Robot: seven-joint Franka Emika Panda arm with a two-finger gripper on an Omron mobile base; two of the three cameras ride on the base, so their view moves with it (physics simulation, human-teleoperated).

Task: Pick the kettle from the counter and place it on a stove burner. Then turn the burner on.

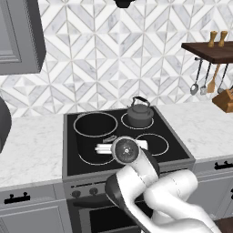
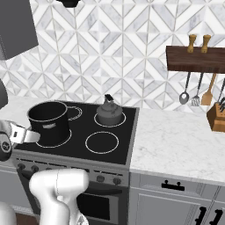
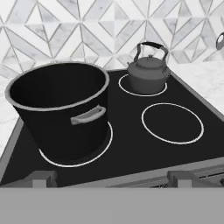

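Observation:
The dark-grey kettle (image 1: 139, 114) (image 2: 109, 113) (image 3: 148, 72) stands upright on the stove burner (image 1: 136, 128) (image 2: 110, 125) (image 3: 142, 93), the back-right ring of the black cooktop. My gripper (image 3: 112, 178) (image 1: 120, 147) hovers over the stove's front edge, looking along the cooktop toward the back wall. It is open with nothing between its fingertips, and it is well short of the kettle. The white marble counter (image 1: 27, 150) (image 2: 176, 140) lies on both sides of the stove.
A tall black pot (image 1: 93, 132) (image 2: 49, 122) (image 3: 61, 109) sits on the front-left ring, close to my hand. The front-right ring (image 1: 152, 144) (image 2: 102, 142) (image 3: 173, 122) is bare. Knobs (image 2: 101, 179) line the stove front. A knife block (image 2: 216, 116) and hanging utensils (image 2: 195, 94) are at the right.

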